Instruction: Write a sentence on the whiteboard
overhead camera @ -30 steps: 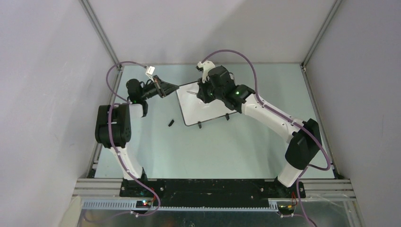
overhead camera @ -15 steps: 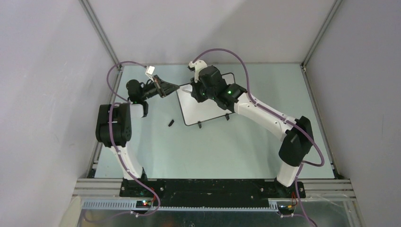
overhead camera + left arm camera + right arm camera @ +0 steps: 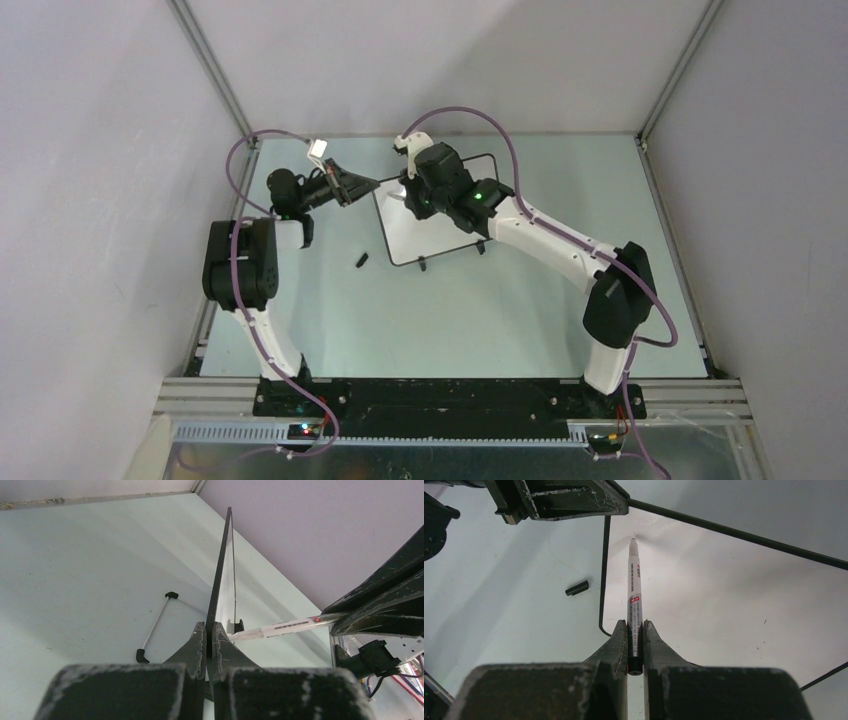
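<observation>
— Whiteboard (image 3: 432,238) upper centre of the overhead frame, on the bench (image 3: 450,310). Left hand (image 3: 210,628)?
— Clamped tight on the board's left edge, black frame pinched between its fingers.
— Right hand (image 3: 635,626)?
— Closed around a white marker (image 3: 634,587), tip aimed at the board's upper left corner; touching or not, can't tell. Black cap (image 3: 361,260) lies on the bench, just left of the board's lower corner.
</observation>
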